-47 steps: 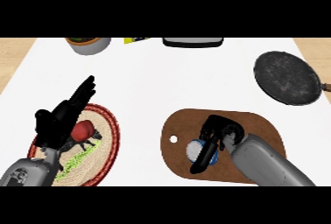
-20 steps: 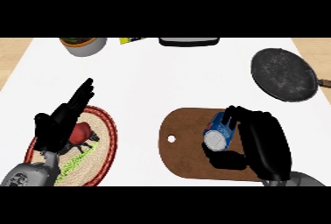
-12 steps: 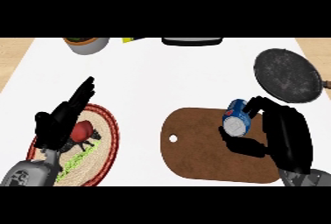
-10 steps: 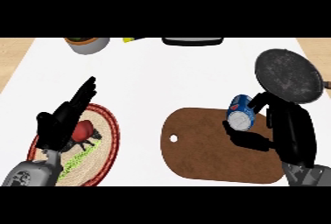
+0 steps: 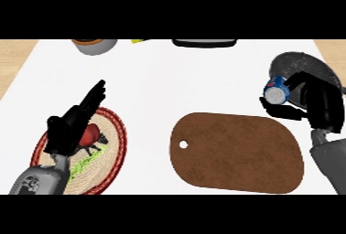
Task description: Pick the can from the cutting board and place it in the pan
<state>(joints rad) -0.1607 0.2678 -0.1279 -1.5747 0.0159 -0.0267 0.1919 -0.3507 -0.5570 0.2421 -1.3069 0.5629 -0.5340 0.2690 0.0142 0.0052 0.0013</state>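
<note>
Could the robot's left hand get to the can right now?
Probably not: the left hand rests open over the placemat, while the right hand grips the can by the pan.

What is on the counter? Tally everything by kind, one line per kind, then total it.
Can: 1
Pan: 1
Cutting board: 1
Placemat: 1
Plant pot: 1
Dark item cut off at the far edge: 1
Yellow scrap at the far edge, unclear: 1
Total: 7
</note>
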